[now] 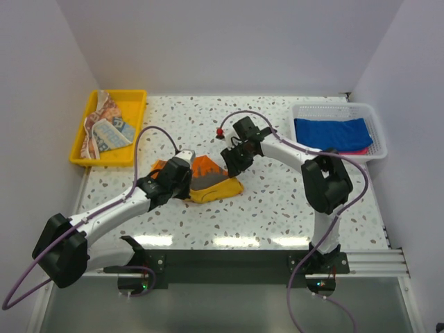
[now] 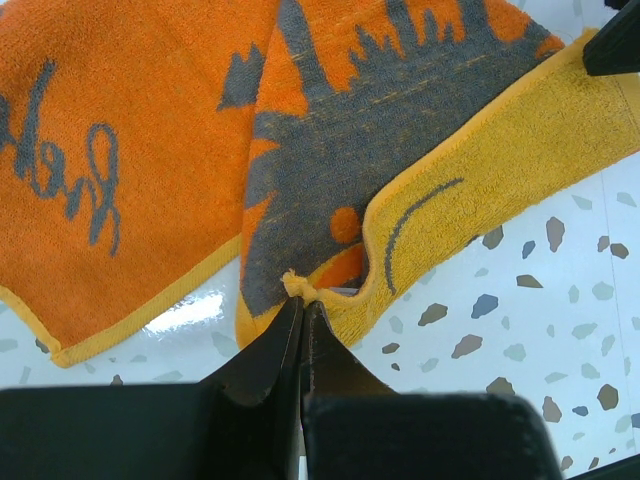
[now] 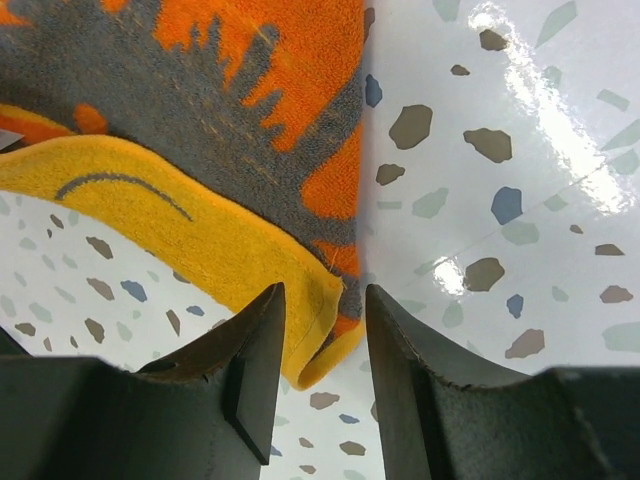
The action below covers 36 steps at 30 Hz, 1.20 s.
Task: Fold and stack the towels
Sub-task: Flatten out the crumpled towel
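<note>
Pinching a bunched nub of yellow hem, the left gripper (image 2: 302, 303) has its jaws pressed tight together on the orange towel with yellow edge (image 2: 130, 120). No gap shows between the fingers in the left wrist view. Grip point is on the towel's edge, where the yellow band curls up off the surface.

Towel sits in the middle of the table (image 1: 277, 208), between the two grippers. It is partly folded: one orange layer with dark lettering lies flat, and a second layer with a jagged grey print laps over it. Edges not lined up.

Right gripper (image 3: 323, 292) is at the towel's opposite corner. Jaws stand apart. The folded yellow-orange corner lies on the table in the gap between the fingers. The left-hand finger in that view is just beside the yellow edge; contact cannot be told. The other finger is clear of the cloth. Nothing clamped there.

Other towels are well apart from this one. Orange-blue towel with white print (image 1: 104, 128) lies crumpled in the yellow tray (image 1: 132, 94) at the far left. Royal blue towel (image 1: 331, 132) lies flat in the white mesh basket (image 1: 326, 107) at the far right, with a strip of the hot pink towel (image 1: 355, 149) showing under its near edge.
</note>
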### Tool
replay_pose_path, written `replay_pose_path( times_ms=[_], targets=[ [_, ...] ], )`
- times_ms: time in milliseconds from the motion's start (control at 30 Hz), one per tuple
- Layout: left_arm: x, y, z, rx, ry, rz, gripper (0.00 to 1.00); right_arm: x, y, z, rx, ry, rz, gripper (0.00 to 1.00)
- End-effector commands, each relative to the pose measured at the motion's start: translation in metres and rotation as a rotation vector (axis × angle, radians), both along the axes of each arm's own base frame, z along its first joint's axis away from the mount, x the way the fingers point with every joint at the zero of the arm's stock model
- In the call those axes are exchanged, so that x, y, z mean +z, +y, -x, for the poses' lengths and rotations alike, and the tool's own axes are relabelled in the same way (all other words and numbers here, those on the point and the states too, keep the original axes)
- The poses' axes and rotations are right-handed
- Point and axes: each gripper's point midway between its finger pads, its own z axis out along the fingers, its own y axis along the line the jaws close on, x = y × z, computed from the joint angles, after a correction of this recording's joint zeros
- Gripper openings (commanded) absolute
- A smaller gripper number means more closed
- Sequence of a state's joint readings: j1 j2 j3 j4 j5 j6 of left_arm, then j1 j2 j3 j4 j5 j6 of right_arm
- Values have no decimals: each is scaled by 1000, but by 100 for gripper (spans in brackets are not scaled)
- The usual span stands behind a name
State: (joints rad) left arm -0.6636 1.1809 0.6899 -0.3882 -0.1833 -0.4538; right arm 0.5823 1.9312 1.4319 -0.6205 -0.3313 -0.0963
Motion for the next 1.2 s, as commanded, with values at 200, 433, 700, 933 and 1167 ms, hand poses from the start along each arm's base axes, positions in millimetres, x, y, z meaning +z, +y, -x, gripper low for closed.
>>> replay_pose_path(
  times_ms=[200,433,700,933,1167],
  targets=[
    [10,-5,-6,9,-27,31,0,-16,4,11,6,62,13,40],
    [8,-4,-5,11,-25,32,0,-1,14,18,42,46,-39,14],
    [11,-1,-7,30,-35,22,0,5,13,22,62,27,-39,0],
    [61,19,-33,139,-182,-46,0,94,-2,-16,-35,-274,-26,0],
    [198,22,-88,229,-490,-47,0,238,-26,-60,-203,-677,-63,0]
  ],
)
